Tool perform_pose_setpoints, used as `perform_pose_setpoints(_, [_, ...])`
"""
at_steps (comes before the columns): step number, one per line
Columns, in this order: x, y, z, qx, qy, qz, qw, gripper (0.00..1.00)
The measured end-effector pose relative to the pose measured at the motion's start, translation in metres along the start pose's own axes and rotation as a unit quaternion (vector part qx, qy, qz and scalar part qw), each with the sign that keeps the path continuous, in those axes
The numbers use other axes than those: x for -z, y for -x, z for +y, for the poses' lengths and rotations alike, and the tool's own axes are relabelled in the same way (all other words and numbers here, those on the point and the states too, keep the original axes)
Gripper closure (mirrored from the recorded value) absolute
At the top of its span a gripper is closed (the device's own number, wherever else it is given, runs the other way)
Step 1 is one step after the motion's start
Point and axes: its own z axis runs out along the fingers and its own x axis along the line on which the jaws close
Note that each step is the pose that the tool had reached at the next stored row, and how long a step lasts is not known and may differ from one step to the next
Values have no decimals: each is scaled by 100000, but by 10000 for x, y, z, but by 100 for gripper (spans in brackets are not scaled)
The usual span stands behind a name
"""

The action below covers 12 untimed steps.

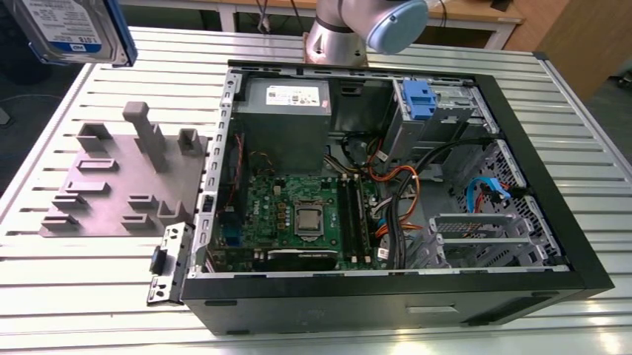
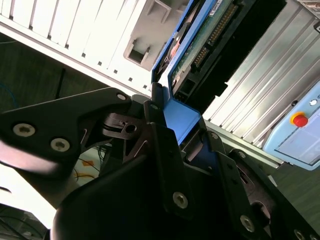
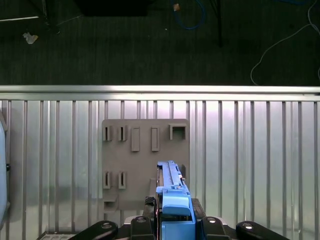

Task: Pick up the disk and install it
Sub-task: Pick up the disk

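The exterior view looks down from high up and a bit far off, at a slant, onto the whole worktop (image 1: pixel 89 296), with the open computer case (image 1: pixel 375 296) and the grey plate (image 1: pixel 109 185) at the exterior view's left. The first wrist view sits just behind the tool (image 3: pixel 176 222) and looks straight down onto that same grey plate (image 3: pixel 145 150) and worktop, with the dark floor (image 3: pixel 150 45) past the edge. The second wrist view sits very near the tool, tilted, and looks along it and the disk (image 2: pixel 210 35) to the same plate (image 2: pixel 150 35) and worktop slats.
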Motion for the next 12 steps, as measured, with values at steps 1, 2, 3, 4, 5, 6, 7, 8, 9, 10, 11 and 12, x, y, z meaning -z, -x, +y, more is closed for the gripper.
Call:
perform_pose_setpoints(1, [0,-12,-1,2,-2,0,100000,63])
perform_pose_setpoints(2, [0,-21,-1,-1,-1,7,100000,63])
perform_pose_setpoints(3, [0,-25,-2,-3,2,6,100000,63])
perform_pose_setpoints(4, [0,-26,-3,-10,-1,6,100000,63])
perform_pose_setpoints(5, [0,-26,-3,-16,-2,3,100000,63])
perform_pose_setpoints(6, [0,-27,-4,-12,-1,5,100000,63])
perform_pose_setpoints(7, [0,-28,-6,-7,-5,1,100000,63])
perform_pose_setpoints(8, [0,-28,-9,-4,-5,1,100000,63])
perform_pose_setpoints(9, [1,-28,-13,-4,2,6,100000,63])
perform_pose_setpoints(10, [1,-28,-17,-4,1,6,100000,63])
perform_pose_setpoints(11, [0,-28,-20,-5,0,4,100000,63])
perform_pose_setpoints(12, [0,-27,-24,-7,-1,1,100000,63])
